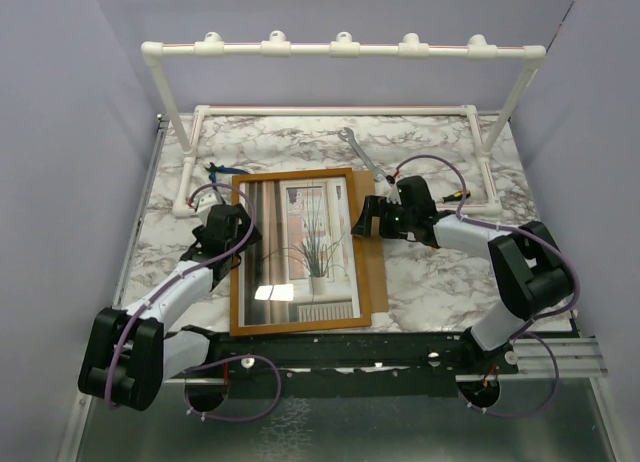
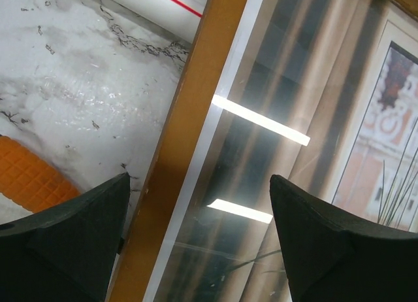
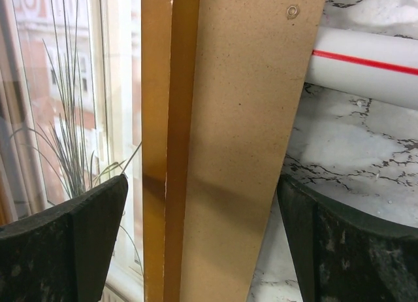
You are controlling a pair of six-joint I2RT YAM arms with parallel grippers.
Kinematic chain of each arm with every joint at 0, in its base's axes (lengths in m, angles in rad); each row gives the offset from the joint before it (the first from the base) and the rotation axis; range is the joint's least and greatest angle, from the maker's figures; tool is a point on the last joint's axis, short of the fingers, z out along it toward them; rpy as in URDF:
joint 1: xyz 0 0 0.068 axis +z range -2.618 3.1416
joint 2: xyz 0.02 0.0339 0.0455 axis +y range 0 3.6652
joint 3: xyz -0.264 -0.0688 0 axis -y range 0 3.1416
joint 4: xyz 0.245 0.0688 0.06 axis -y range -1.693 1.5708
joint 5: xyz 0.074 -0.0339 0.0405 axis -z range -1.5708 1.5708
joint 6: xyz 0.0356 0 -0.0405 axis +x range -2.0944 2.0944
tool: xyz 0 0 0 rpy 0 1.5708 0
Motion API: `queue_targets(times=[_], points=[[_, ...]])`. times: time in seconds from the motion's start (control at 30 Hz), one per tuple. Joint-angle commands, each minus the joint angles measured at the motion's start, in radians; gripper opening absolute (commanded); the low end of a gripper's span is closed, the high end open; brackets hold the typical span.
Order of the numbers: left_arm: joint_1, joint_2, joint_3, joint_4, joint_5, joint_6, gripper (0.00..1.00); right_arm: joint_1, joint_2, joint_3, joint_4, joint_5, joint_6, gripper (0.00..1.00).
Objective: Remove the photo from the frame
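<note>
While the frame (image 1: pixel 295 174) lies flat, glass up, on your marbled table (image 1: pixel 440 282), its long axis runs near to far, with the top of the photo (image 1: pixel 300 242) toward the white pipe rack (image 1: pixel 340 50). Your left gripper (image 2: pixel 199 230) gapes astride the glossy orange-brown left border. Your right gripper (image 3: pixel 202 230) gapes over the right border and the matte backing board (image 3: pixel 248 119).

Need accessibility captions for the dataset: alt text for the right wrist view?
The open right gripper straddles the frame's orange-brown border and a brown backing board beside it. The photo of a grassy plant shows at left; a white pipe lies on the marble table at right.
</note>
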Motion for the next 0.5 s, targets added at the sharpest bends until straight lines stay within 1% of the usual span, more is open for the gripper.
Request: queue_targets(times=[0.0,0.07,0.27,0.37,0.47], points=[[0.013,0.03,-0.021,0.071,0.044,0.033,0.87,0.014,0.022,0.022,0.018,-0.012,0.002,1.0],[0.016,0.048,-0.026,0.108,0.089,0.034,0.85,0.021,0.026,0.025,0.017,-0.012,0.002,1.0],[0.021,0.107,-0.026,0.17,0.175,-0.008,0.63,0.034,0.05,0.037,0.03,-0.034,0.012,0.99],[0.022,0.129,-0.026,0.199,0.207,-0.033,0.57,0.034,0.055,0.043,0.037,-0.035,0.02,0.94],[0.022,0.15,-0.029,0.228,0.246,-0.077,0.55,0.034,0.05,0.047,0.034,-0.021,0.028,0.92]])
